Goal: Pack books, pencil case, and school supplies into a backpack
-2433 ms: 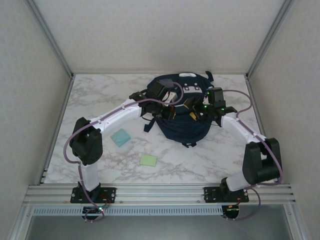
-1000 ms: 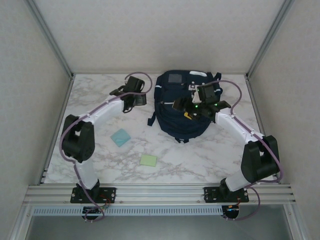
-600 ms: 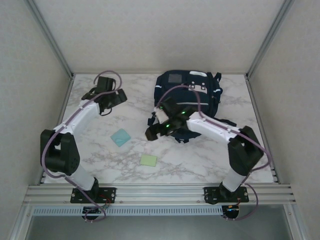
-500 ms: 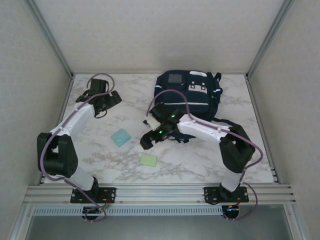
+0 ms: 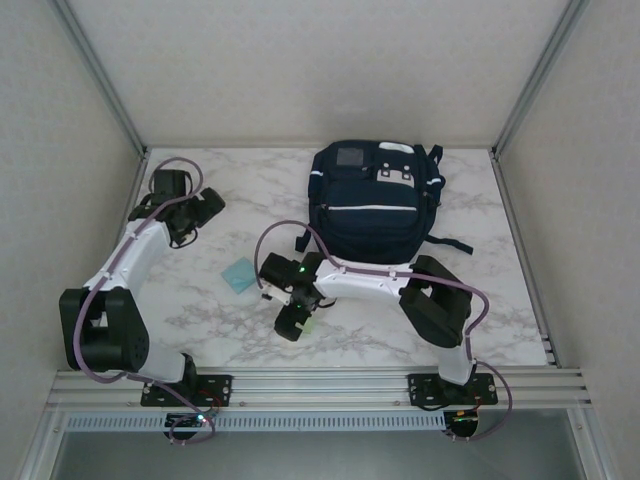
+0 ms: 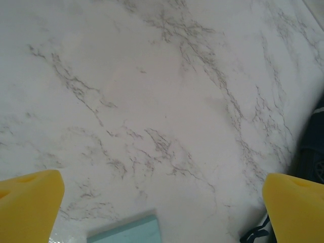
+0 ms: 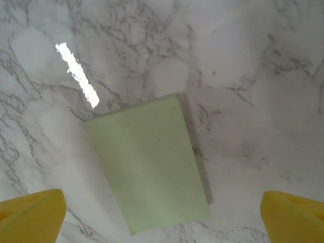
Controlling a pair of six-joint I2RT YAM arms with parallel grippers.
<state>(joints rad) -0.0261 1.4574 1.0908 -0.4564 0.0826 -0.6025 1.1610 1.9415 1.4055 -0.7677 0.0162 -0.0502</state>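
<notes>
The navy backpack (image 5: 372,205) lies flat at the back centre of the table, its white-tabbed pocket facing up. My right gripper (image 5: 291,322) hovers open over the pale-green pad (image 7: 149,174), which lies flat on the marble between its yellow fingertips (image 7: 31,214). The light-blue pad (image 5: 238,275) lies to the left of it. My left gripper (image 5: 203,207) hangs open over bare marble at the far left, and the light-blue pad's corner (image 6: 126,232) sits at the bottom of its wrist view. The books and the pencil case are out of view.
A dark strap (image 5: 452,243) trails from the backpack toward the right. The backpack's edge (image 6: 314,152) shows at the right of the left wrist view. Metal frame posts (image 5: 100,80) and white walls close in the marble table (image 5: 500,320).
Both arms have pulled away from the backpack. The left one swung out to the far left. The right one swept down and left over the pale-green pad. Both grippers opened wider.
</notes>
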